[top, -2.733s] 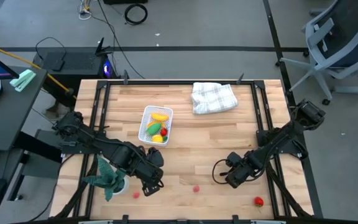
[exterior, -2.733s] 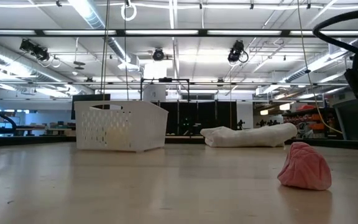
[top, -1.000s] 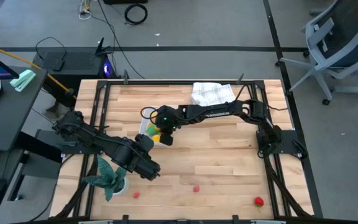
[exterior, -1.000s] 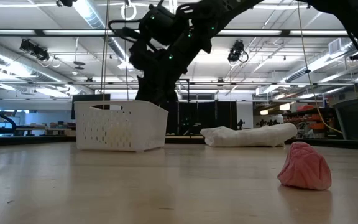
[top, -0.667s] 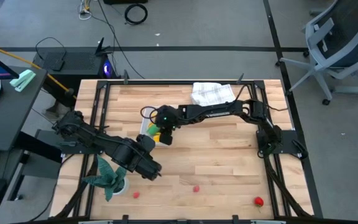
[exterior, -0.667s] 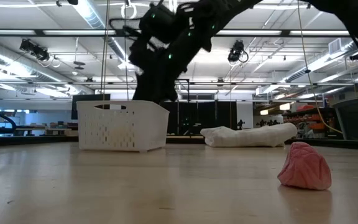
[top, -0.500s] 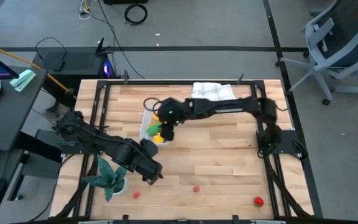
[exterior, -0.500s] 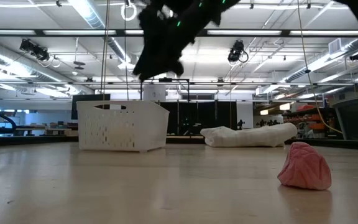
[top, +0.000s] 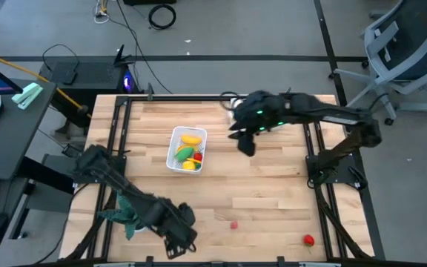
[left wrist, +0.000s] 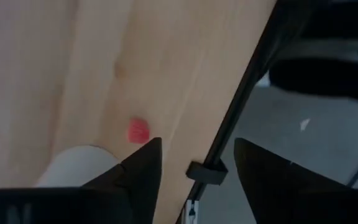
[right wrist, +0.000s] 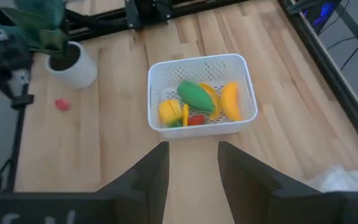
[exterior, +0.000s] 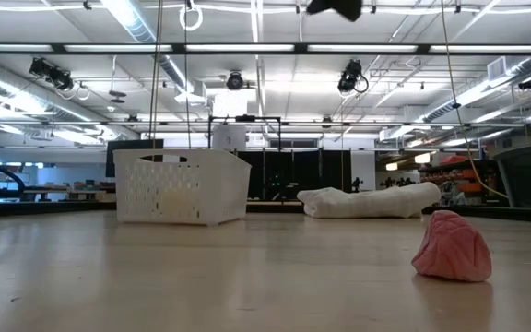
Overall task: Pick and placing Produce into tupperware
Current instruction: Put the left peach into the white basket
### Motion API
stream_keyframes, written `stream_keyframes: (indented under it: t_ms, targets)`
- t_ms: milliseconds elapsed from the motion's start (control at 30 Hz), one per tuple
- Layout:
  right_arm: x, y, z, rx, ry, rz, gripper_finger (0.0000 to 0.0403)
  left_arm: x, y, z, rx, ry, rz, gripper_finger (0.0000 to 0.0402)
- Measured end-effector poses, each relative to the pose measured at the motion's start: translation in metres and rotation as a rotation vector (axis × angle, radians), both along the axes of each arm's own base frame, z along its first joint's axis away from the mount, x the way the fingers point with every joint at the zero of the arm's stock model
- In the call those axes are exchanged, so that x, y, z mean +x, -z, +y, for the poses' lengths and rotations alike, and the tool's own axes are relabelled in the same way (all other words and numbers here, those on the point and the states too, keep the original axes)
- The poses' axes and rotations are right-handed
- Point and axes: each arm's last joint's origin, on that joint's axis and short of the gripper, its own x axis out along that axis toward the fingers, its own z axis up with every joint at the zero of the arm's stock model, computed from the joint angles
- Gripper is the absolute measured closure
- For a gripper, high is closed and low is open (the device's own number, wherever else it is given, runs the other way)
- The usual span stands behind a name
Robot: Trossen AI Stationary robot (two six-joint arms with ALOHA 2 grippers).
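1. The left gripper [top: 178, 241] hangs at the table's near edge, at about 7 o'clock from the table's middle. In the left wrist view its dark fingers [left wrist: 143, 171] stand apart with nothing between them. A small pink-red toy piece [left wrist: 138, 130] lies just beyond them, beside the white plant pot [left wrist: 79, 163]. To take it well, I judge the open jaws should drop straight over the piece, clear of the pot and the black table rail [left wrist: 241, 93].
2. Two more toys wait on the bare wooden table [top: 273, 185]: a small pink toy [top: 234, 224] at about 6 o'clock and a small red toy [top: 308, 239] at about 5 o'clock.
3. The white perforated plastic tupperware [top: 186, 150] sits at about 10 o'clock. Its long axis runs from near to far, tilted a little. It holds a yellow banana [top: 190, 139], a green piece [top: 184, 153] and a small red piece [right wrist: 196, 120].
4. The right gripper [top: 245, 142] hovers at about 1 o'clock, just beside the white checked cloth [right wrist: 347, 177]; its fingers [right wrist: 151, 171] are spread and empty.
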Motion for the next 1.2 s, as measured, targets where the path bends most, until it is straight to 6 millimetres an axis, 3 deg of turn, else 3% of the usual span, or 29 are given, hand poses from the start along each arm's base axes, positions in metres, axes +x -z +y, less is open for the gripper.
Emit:
stream_keyframes:
  t_ms: [133,267,567,933,1200]
  targets:
    - [-0.023,-0.016,0.001,-0.01,0.044,-0.037,0.0258,0.003,0.028,-0.019,0.026,0.07,0.052,0.0183]
    - [-0.037,-0.026,0.001,-0.034,0.09,-0.073,0.0258,0.005,0.056,-0.031,0.055,0.246,0.112,0.0183]
    - [-0.035,-0.02,0.001,-0.038,0.103,-0.019,0.0258,0.021,0.109,-0.026,0.003,0.419,0.303,0.0181]
    - [-0.011,0.003,-0.001,-0.016,0.108,0.075,0.0258,0.035,0.118,-0.008,-0.046,0.395,0.356,0.018]
    - [-0.001,0.016,-0.002,-0.003,0.112,0.141,0.0258,0.018,0.133,-0.005,-0.062,0.437,0.484,0.018]
